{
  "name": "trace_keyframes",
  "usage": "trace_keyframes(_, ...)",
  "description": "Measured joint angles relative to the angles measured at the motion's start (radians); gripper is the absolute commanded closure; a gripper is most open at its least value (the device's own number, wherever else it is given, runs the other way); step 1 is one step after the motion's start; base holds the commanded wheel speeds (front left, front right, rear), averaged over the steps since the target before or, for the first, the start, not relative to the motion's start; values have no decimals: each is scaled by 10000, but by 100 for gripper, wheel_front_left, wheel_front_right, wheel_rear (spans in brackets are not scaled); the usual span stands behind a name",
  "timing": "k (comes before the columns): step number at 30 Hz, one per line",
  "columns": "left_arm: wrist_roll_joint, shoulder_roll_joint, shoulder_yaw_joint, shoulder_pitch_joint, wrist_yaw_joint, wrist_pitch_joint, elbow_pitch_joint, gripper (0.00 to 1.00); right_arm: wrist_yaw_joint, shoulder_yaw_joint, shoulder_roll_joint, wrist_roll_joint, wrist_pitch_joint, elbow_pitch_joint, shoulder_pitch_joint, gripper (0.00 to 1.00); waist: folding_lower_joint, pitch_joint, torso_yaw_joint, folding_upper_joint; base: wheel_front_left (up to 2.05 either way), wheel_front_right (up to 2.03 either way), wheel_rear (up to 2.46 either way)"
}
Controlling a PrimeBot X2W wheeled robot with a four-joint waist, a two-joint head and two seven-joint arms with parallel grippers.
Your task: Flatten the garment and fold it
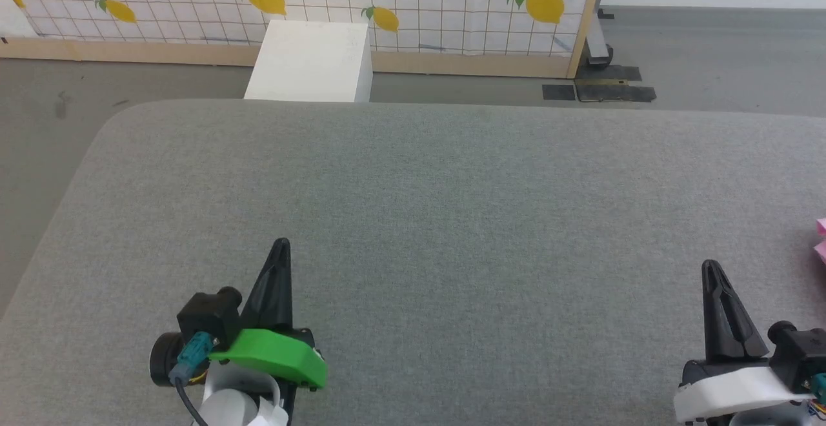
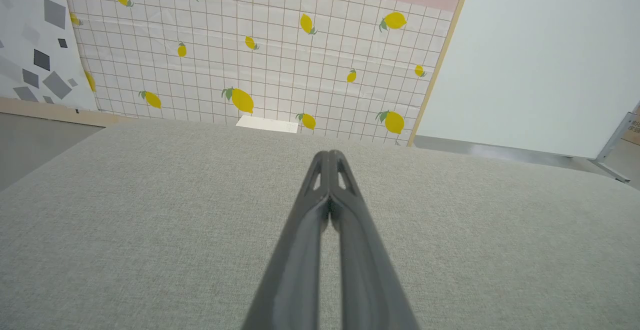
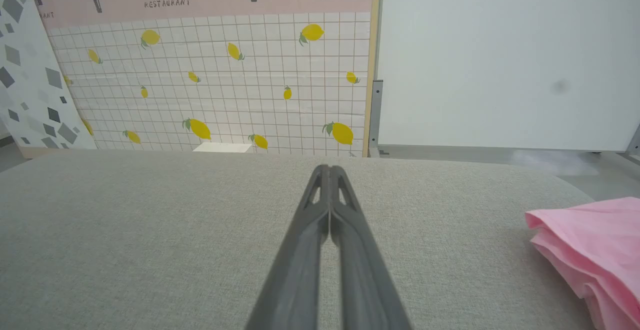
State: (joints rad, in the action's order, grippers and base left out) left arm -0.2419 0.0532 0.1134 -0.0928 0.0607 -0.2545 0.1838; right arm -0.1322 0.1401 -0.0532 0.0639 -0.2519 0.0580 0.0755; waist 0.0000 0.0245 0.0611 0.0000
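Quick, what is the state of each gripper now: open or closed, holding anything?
Left gripper: closed, holding nothing.
Right gripper: closed, holding nothing; the pink garment lies apart from it.

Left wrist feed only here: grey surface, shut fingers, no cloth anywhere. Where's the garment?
Observer: Far right of the grey surface. The head view catches the pink garment at its right edge, cut off by the frame.
Operator: Touching the right gripper?
Observer: No. The right gripper sits left of it, with bare surface between.
Operator: Spread flat?
Observer: No. In the right wrist view, the part showing lies in stacked folds.
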Motion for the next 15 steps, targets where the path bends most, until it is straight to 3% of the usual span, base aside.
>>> trace_keyframes(15, 238, 0, -113, 4, -17, 326, -198, 100, 0, -155, 0, -29, 288, -10, -3, 100, 0, -29, -73, 0, 0, 0, 0)
